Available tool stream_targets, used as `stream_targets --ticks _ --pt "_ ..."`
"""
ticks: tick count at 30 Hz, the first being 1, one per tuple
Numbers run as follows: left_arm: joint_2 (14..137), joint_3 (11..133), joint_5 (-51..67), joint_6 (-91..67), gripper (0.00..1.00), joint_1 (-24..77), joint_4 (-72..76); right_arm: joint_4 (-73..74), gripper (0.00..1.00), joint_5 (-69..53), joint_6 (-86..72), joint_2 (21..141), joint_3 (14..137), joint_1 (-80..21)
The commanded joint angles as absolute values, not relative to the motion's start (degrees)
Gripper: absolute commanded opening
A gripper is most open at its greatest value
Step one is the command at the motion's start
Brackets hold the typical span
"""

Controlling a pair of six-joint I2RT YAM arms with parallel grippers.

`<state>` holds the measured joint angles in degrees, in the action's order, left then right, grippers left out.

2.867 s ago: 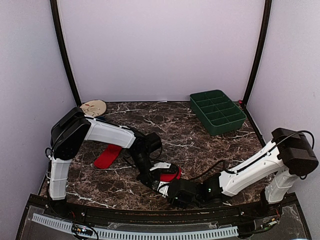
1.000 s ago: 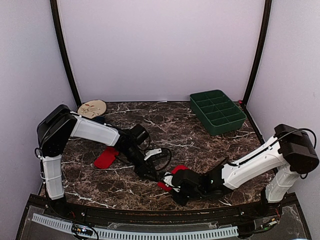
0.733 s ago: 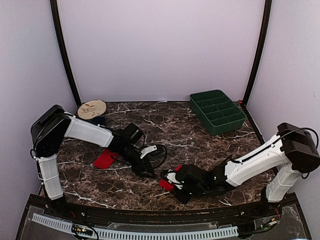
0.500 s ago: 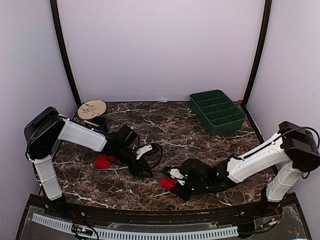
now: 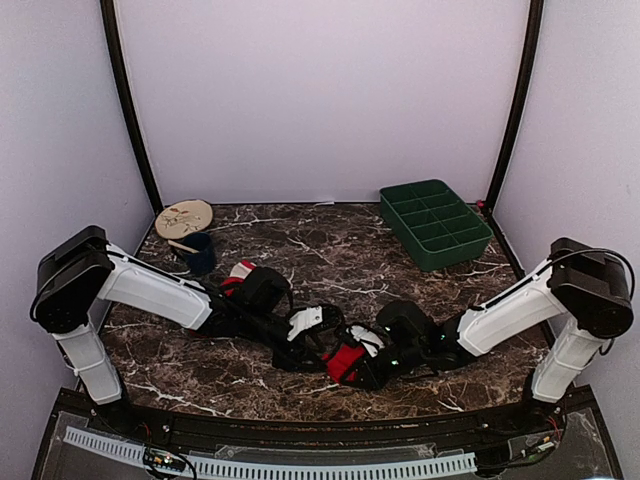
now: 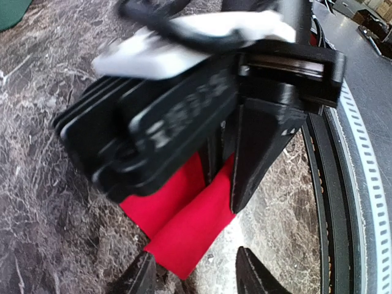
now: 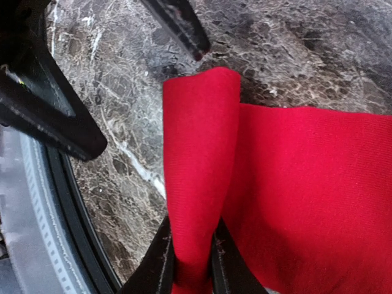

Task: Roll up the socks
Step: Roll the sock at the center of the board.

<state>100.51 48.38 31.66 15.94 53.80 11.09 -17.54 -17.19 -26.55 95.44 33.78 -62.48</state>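
Observation:
A plain red sock [image 5: 345,363] lies folded on the marble near the front edge. My right gripper [image 5: 356,360] is shut on an upright fold of this sock [image 7: 199,159], pinched between its black fingers [image 7: 162,264]. My left gripper [image 6: 196,278] is open, one fingertip on each side of the sock's free end [image 6: 184,242], close against the right gripper. In the top view the left gripper [image 5: 322,350] almost meets the right one. A second sock [image 5: 239,272], red with a white cuff, peeks out behind the left forearm and is mostly hidden.
A dark blue cup [image 5: 198,253] and a round wooden disc [image 5: 185,216] stand at the back left. A green compartment tray [image 5: 435,222] sits at the back right. The black front rail [image 7: 73,202] runs close to both grippers.
The left arm has risen slightly, with its gripper now opened near the red sock, covering most of the second sock. The right gripper has closed, now pinching the sock.

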Motion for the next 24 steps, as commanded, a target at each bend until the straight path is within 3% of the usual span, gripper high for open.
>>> stream_targets --ticks 1,11,24 --pt "97.4 46.6 28.9 20.6 0.49 54.5 14.6 -12.3 0.14 -24.7 -28.4 99.0 31.7 -60.9" --pt "99.4 49.4 30.6 28.7 0.5 56.0 10.4 -12.8 0.14 -32.6 -29.2 101.3 32.0 -59.2" --pt "104.2 55.8 38.1 38.0 0.5 58.3 -0.8 -10.9 0.14 -33.7 -28.6 100.3 31.7 -57.9"
